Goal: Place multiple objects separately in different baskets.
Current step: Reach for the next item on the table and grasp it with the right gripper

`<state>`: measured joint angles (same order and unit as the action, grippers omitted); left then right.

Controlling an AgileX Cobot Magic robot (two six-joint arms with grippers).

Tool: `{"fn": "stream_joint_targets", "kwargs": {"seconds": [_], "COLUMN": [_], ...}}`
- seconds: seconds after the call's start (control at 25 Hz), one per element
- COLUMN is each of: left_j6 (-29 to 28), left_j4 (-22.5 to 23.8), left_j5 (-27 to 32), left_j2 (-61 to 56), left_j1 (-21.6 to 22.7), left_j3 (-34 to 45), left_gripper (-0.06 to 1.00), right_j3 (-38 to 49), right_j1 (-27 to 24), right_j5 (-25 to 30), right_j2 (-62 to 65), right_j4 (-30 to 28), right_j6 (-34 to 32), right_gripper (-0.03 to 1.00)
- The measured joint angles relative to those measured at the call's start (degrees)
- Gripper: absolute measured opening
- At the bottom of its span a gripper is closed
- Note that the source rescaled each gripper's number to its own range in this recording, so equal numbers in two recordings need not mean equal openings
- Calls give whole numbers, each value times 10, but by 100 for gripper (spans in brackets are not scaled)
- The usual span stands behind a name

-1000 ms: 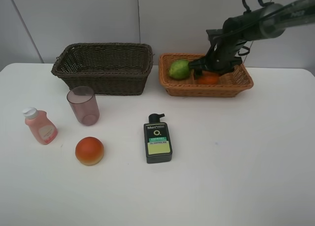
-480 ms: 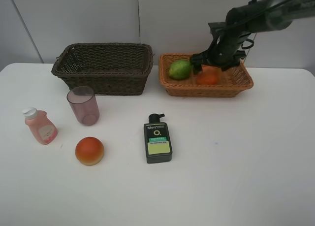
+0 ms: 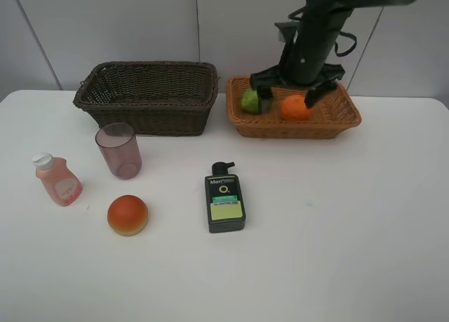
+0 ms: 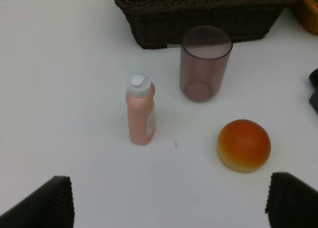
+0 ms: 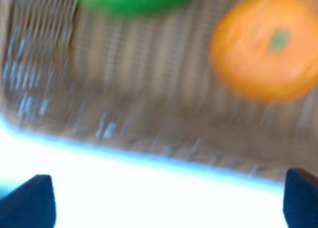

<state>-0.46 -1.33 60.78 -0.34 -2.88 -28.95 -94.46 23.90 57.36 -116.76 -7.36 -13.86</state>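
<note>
Fig.: my right end effector (image 3: pixel 287 96), jaws spread, nothing held, hangs over light tan basket (image 3: pixel 337 123) at 1 o'clock in high view. Inside it: lime (image 3: pixel 251 101) + tangerine (image 3: pixel 295 108), side by side.

Progress, as judged: 2 of 6 objs binned. To do, all on tabletop (image 3: pixel 351 231):
- purple cup (image 3: pixel 119 150) and pink bottle (image 3: pixel 57 179), approx. 9 o'clock
- round fruit (image 3: pixel 128 215), 8 o'clock
- pump bottle (image 3: pixel 225 199), nr centre

Dark basket (image 3: pixel 147 108), 11 o'clock: no item visible inside. My left end effector (image 4: pixel 166 203): spread, empty.

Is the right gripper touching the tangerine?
Apart. Right wrist view shows the tangerine lying in the basket, clear of both fingertips of the open right gripper.
</note>
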Motion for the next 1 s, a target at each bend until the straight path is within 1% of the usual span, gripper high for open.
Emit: {"fn": "stream_joint_targets", "kwargs": {"seconds": [0.08,0.16,0.28,0.4,0.64,0.84,1.0], "left_j6": [0,0,0,0,0,0,0], "left_j4": [0,0,0,0,0,0,0], "left_j5": [0,0,0,0,0,0,0], "left_j2": [0,0,0,0,0,0,0], "left_j1": [0,0,0,0,0,0,0], "left_j3": [0,0,0,0,0,0,0], "left_gripper": [100,100,100,100,100,100,100], "right_j3": [0,0,0,14,81,117,130], "right_j1": [30,67,108,138,192,213,218], "right_j5": [46,75,80,56,-24,-74,-84], "right_j2": [0,0,0,0,0,-1,-12], "right_j4": [3,10,43,39,37,37,34], "right_j6": [0,-5,-28,-75,-178,-218,-237], "right_gripper": [97,97,97,97,97,97,97]}}
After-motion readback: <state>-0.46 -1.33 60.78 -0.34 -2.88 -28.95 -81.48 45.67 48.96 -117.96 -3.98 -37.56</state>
